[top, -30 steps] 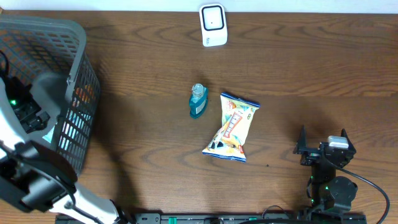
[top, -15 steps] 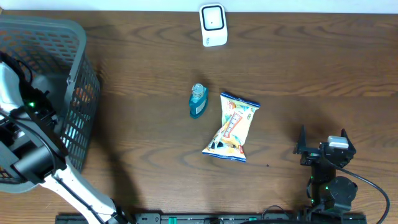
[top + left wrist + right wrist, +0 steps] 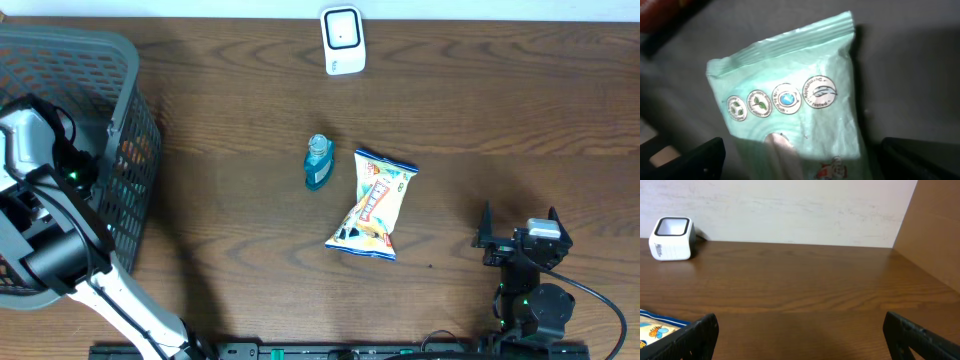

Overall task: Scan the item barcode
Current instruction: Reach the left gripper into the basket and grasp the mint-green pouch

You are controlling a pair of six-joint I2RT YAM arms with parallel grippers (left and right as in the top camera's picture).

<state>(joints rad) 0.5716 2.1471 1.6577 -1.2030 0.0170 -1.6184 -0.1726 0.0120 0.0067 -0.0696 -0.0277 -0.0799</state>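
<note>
Mint-green packet, crinkled, bears four round emblems across its face. Left gripper above it and right gripper both have jaws spread wide, empty.

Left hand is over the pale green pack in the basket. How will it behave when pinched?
The pale green pack looks like soft wrinkled film with a crimped top seal, so it will probably sag rather than stay stiff. Its sheen suggests it may slip in a light grip. Lying flat, it is unlikely to roll.
</note>
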